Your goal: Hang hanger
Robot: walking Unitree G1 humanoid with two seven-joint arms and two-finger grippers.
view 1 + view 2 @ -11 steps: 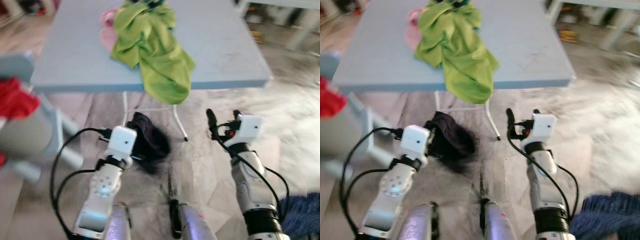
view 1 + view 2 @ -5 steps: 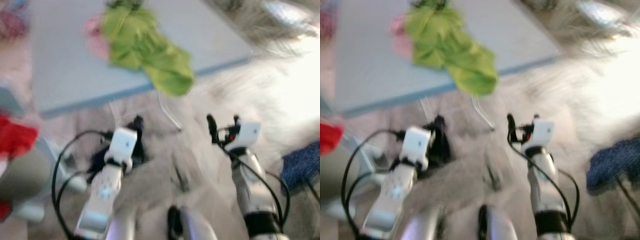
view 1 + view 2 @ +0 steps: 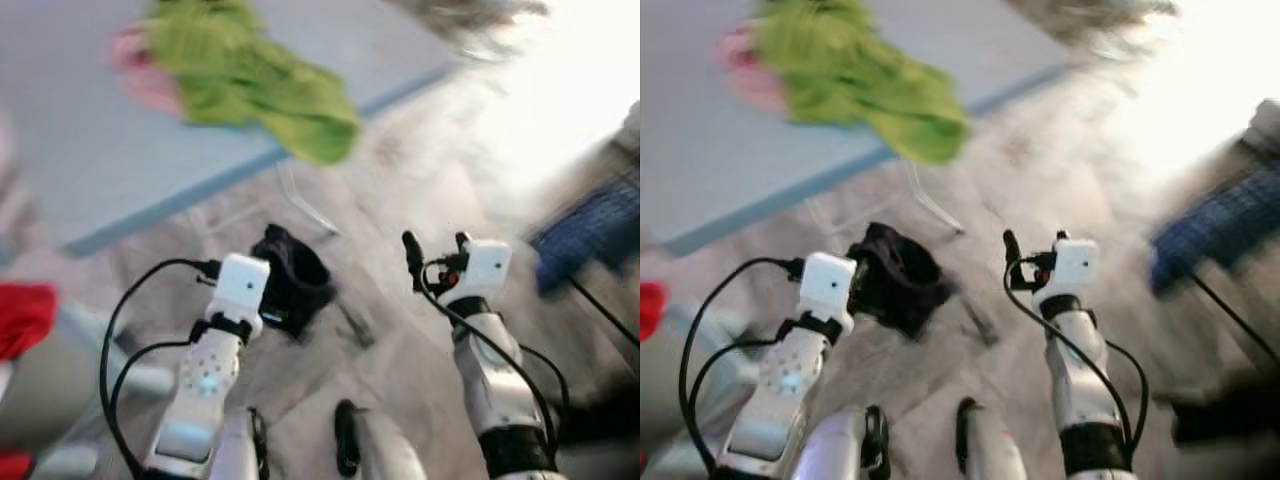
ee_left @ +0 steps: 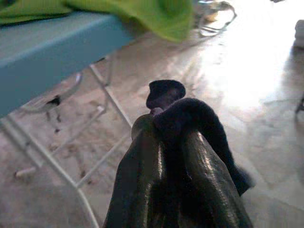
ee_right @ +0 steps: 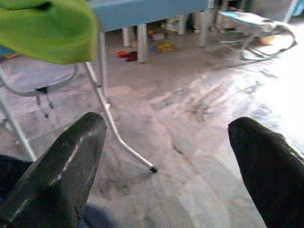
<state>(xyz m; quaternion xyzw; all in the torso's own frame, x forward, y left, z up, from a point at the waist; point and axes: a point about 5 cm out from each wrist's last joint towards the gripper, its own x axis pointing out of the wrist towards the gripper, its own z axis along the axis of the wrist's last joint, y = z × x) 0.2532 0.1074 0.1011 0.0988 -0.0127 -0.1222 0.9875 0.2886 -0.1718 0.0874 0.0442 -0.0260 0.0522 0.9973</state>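
Camera has swung right since a second ago, so the blue table [image 3: 120,180] now slants across the upper left and a blue fabric thing [image 3: 590,235] shows at right; both arms sit much as before. Head views are blurred and bright glare wipes out the upper right floor [image 3: 400,330]. Green cloth [image 3: 250,80] hangs over the table edge, with a pink item [image 3: 135,70] half hidden behind it and something red [image 3: 25,315] cut off at left. No hanger can be made out. Left gripper [image 4: 173,142] has its fingers closed tight around a dark cloth [image 3: 290,280]; the head view shows that cloth bunched just past it, well above the floor. Right gripper [image 5: 166,156] is spread wide, holding nothing, over bare floor beside a white table leg [image 5: 111,118].
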